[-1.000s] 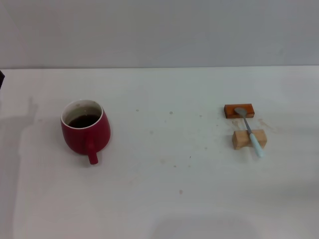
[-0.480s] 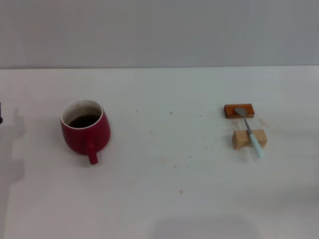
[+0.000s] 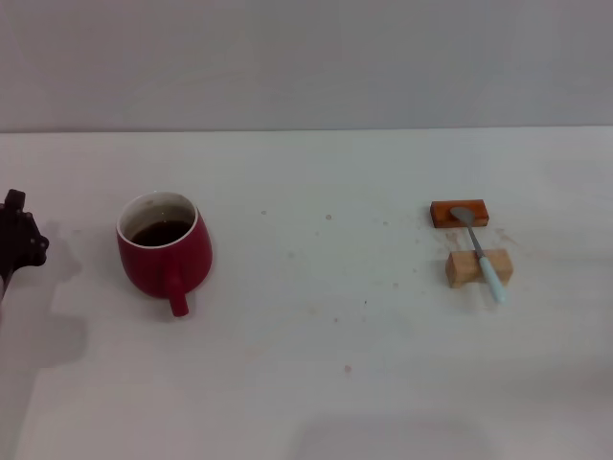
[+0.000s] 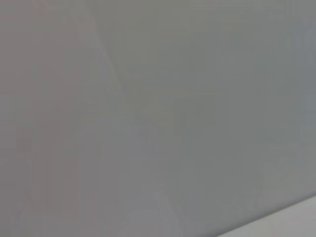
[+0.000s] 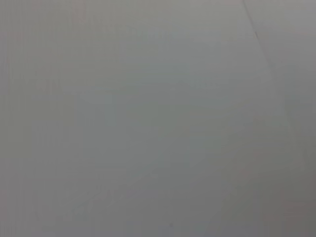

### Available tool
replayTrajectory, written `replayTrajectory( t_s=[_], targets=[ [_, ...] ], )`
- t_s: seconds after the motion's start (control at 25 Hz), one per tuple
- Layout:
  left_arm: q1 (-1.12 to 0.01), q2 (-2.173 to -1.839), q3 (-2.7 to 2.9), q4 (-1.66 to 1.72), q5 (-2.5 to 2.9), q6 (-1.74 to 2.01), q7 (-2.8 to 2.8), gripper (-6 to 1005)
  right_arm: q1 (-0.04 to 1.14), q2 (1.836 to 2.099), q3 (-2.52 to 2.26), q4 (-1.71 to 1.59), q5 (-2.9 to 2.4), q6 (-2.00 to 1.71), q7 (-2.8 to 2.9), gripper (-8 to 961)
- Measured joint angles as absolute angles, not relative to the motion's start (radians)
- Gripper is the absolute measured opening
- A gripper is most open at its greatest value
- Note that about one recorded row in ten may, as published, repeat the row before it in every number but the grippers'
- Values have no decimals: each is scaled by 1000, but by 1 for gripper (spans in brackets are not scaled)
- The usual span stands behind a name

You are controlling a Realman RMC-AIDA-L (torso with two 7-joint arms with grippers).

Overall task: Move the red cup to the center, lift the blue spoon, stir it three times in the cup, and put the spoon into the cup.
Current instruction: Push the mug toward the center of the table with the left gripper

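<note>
The red cup (image 3: pixel 163 252) stands on the left of the white table, handle toward me, dark liquid inside. The blue spoon (image 3: pixel 482 257) lies on the right, its silver bowl on an orange block (image 3: pixel 460 213) and its pale blue handle across a tan wooden block (image 3: pixel 478 268). My left gripper (image 3: pixel 21 241) shows as a dark shape at the left edge, left of the cup and apart from it. My right gripper is out of view. Both wrist views show only plain grey.
The white table (image 3: pixel 316 335) runs back to a grey wall. Small specks dot the table's middle between the cup and the blocks.
My left gripper has come into view at the left edge and moved right toward the cup. The cup and spoon have not moved.
</note>
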State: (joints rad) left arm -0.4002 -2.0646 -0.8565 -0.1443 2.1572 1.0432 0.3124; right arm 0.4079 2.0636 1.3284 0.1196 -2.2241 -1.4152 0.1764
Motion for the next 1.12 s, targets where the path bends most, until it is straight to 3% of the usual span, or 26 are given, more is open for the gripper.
replayTrajectory(
  t_s=[0.24, 1.12],
  targets=[
    [-409, -2064, -799, -144, 2157, 1015, 384, -2, 408, 2063, 1328, 121, -2224, -1416, 176, 725],
    [-462, -2071, -669, -194, 2182, 940, 562, -1, 408, 2063, 1328, 120, -2224, -1416, 176, 725]
  ],
)
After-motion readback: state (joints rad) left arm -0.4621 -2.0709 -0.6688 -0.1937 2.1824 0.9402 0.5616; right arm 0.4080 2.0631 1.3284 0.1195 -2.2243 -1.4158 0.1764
